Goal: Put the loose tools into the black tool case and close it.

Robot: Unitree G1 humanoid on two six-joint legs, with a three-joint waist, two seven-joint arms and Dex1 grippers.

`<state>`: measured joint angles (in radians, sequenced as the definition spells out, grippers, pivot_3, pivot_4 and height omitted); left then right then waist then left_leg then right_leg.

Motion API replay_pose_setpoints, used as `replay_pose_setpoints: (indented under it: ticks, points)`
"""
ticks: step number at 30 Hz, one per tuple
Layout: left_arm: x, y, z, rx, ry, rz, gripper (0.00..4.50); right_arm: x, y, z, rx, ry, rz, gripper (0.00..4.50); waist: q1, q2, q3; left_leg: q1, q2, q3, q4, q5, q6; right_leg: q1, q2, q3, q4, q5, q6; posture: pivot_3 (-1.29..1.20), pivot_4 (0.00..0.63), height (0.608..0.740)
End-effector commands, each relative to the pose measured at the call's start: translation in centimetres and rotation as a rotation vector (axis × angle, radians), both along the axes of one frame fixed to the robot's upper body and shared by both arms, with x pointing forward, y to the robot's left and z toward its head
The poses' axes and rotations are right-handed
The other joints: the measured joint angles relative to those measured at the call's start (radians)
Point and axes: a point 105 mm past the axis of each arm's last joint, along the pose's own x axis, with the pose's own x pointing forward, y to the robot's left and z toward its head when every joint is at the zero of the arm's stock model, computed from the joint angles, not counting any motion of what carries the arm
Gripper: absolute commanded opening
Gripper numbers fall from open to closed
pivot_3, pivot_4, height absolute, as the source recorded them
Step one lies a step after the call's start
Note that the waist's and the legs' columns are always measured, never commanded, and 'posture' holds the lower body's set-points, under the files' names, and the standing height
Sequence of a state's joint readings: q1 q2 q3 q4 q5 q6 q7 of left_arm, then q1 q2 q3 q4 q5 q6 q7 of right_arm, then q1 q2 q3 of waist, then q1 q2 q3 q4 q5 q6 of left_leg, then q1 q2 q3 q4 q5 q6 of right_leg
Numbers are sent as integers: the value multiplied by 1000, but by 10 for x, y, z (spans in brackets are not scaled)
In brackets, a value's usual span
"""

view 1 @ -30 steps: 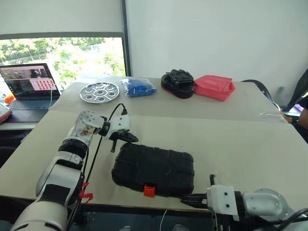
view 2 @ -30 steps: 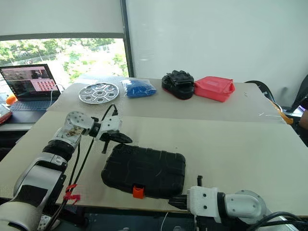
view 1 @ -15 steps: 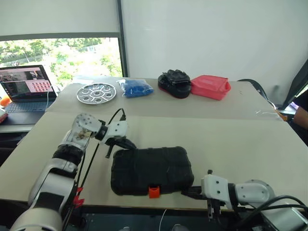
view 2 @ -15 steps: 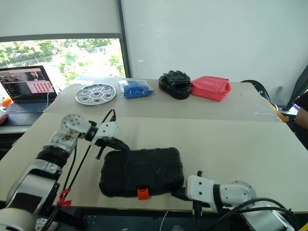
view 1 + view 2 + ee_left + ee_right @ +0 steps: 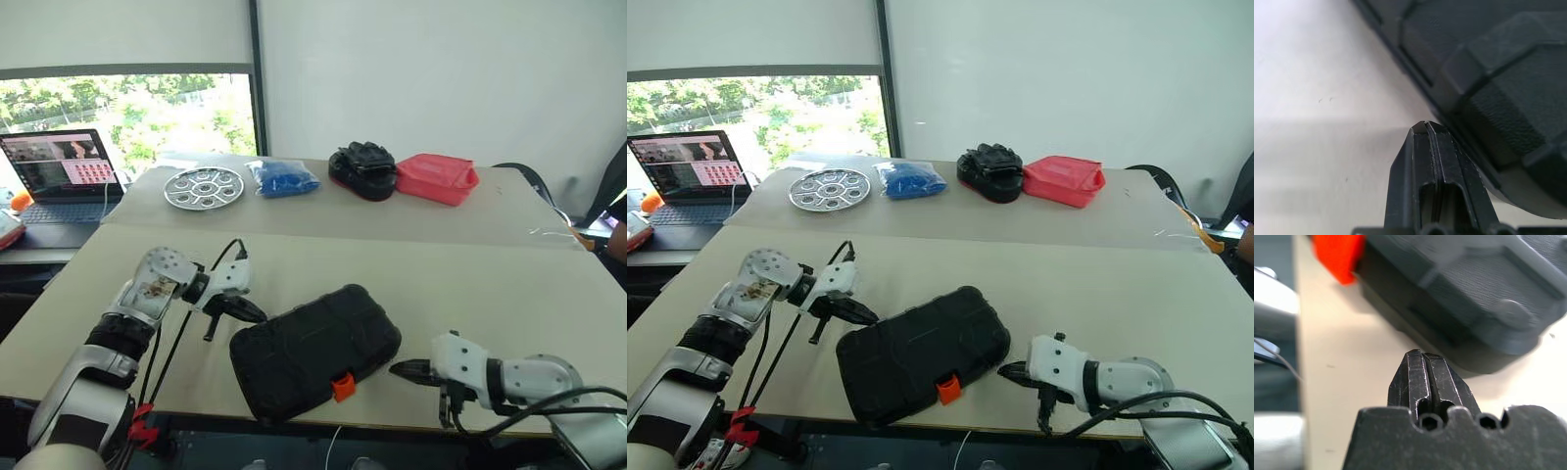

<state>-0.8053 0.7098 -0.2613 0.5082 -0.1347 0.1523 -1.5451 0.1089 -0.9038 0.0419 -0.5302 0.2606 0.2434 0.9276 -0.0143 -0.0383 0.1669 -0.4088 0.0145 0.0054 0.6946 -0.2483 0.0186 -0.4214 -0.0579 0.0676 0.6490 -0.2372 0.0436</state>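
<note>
The black tool case [image 5: 315,351] lies closed near the table's front edge, turned at an angle, its orange latch [image 5: 342,386] facing the front. My left gripper [image 5: 249,312] is shut, its tip right at the case's left corner [image 5: 1464,122]; whether it touches, I cannot tell. My right gripper [image 5: 402,370] is shut and empty, just off the case's right front corner [image 5: 1484,340] with a small gap. The loose tools are out of view.
On the far table stand a round silver tray [image 5: 203,187], a blue bag [image 5: 282,178], a lumpy black bundle [image 5: 362,168] and a pinkish-red container [image 5: 436,177]. A laptop [image 5: 61,176] sits at the far left. Bare tabletop [image 5: 490,284] spreads to the right of the case.
The case has swung counter-clockwise, its right end going farther from me and the latch moving right. My left gripper drew back left to the case's corner; my right gripper shifted right.
</note>
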Motion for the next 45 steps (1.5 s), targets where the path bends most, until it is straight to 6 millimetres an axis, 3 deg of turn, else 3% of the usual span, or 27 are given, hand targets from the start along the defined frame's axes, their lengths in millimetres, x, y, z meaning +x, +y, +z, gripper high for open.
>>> replay_pose_setpoints:
  ticks: [1, 4, 7, 12, 16, 23, 29, 39, 42, 45]
  points:
    - [0, -10, 47, -145, -27, 10, 30, -11, 7, 13, 38, -16, 30, 0, 0, 0, 0, 0, 0, -1, 0, 0, 0, 0, 0, 0, 0, 0, 0, 0, 150, 740]
    - [-8, -28, 66, -225, -12, -51, 30, -18, 12, 10, 47, -3, 40, 0, 3, 0, 0, 1, 0, -1, 1, 0, 0, 1, 0, 0, 0, 0, 1, 0, 150, 740]
    - [-23, -46, 66, -226, 23, -156, 30, -18, 15, 9, 61, 1, 34, 0, 2, 0, 0, 1, 0, -1, 1, 0, 0, 1, -1, 0, 0, 0, 1, 0, 150, 740]
    - [-34, -78, 41, -145, -1, -316, 30, -28, 25, 10, 72, 31, 103, 0, 2, 0, 0, 1, 0, 0, 1, 0, 0, 1, 0, 0, 0, 0, 0, 0, 150, 740]
    - [-32, -91, 16, -45, -43, -352, 30, -31, 35, 9, 89, 52, 138, 0, 0, 0, 0, 1, -1, 1, 1, 0, 0, 1, 0, 0, 0, 0, 0, 0, 150, 740]
    - [-33, -87, -18, 97, -92, -389, 30, -28, 59, 3, 133, 59, 177, 0, 1, 1, -1, 3, 0, 1, 1, 0, 0, 3, 0, 0, -1, 0, 0, 0, 150, 740]
    - [-35, -91, -17, 81, -90, -395, 30, -15, 68, -9, 117, 64, 171, 0, 1, 2, -1, 6, 0, 1, 1, 0, 0, 7, 0, 0, -1, 0, 0, 0, 150, 740]
    - [-40, -98, -26, 78, -57, -394, 30, 19, 59, -24, 55, -13, 97, 0, 0, 2, -2, 14, 0, 4, 1, 0, 0, 15, 1, 0, -2, 0, 0, 0, 150, 740]
    - [-39, -97, -31, 86, -55, -387, 30, 18, 59, -17, 88, 4, 116, 0, -2, 2, -2, 18, 0, 4, -1, 0, 0, 18, 1, 0, -2, 0, 0, 0, 150, 740]
    - [-38, -95, -33, 81, -42, -368, 30, 1, 59, -10, 97, 73, 176, 0, 0, 3, -2, 18, 0, 4, -1, 0, 0, 19, 1, 0, -2, 0, 0, 0, 150, 740]
